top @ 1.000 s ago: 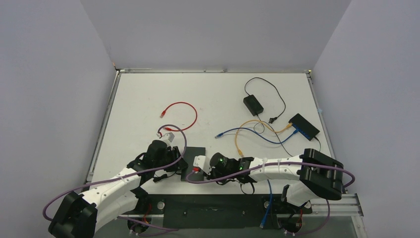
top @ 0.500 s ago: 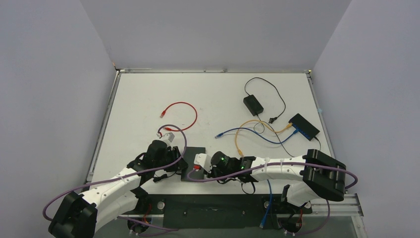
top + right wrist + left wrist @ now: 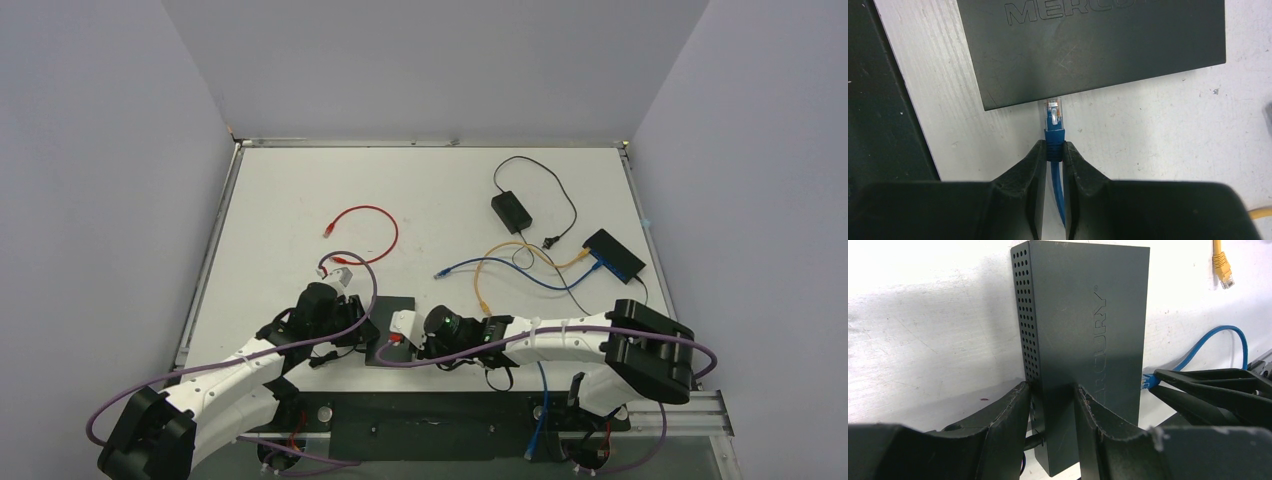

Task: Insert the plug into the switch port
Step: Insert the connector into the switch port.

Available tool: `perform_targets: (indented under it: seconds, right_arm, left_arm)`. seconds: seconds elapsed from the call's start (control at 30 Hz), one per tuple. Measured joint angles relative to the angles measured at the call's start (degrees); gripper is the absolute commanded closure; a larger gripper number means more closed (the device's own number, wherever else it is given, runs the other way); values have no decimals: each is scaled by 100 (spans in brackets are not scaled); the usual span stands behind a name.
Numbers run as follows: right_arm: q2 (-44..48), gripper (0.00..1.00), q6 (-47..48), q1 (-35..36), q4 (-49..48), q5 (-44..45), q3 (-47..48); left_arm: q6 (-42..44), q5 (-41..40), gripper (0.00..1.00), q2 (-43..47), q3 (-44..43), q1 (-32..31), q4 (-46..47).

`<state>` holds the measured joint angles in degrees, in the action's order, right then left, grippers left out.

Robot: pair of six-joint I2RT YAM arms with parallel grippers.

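The black Mercury switch (image 3: 393, 330) lies flat near the table's front edge, also in the left wrist view (image 3: 1083, 340) and the right wrist view (image 3: 1088, 45). My left gripper (image 3: 1050, 390) is part open over the switch's near end; it shows in the top view too (image 3: 350, 330). My right gripper (image 3: 1053, 147) is shut on the boot of the blue plug (image 3: 1053, 120). The plug's clear tip touches the switch's side edge. The plug also shows in the left wrist view (image 3: 1148, 381). The ports themselves are hidden.
A red cable (image 3: 365, 225) lies behind the left arm. A black power adapter (image 3: 510, 210) and a second black switch (image 3: 614, 254) with orange and blue cables sit at the back right. A yellow plug (image 3: 1222, 270) lies beyond the switch. A dark strip (image 3: 878, 100) borders the table's front.
My right gripper has shifted only slightly beside the switch with the blue plug in it. My left gripper has stayed part open at the switch.
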<state>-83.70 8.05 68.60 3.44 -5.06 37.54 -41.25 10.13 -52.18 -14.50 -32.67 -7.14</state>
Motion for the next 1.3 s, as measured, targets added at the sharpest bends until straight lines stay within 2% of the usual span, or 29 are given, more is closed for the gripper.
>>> perform_targets:
  seconds: [1.3]
  right_arm:
    - [-87, 100, -70, -83, -55, -210, 7]
  left_arm:
    - [201, 105, 67, 37, 44, 4, 76]
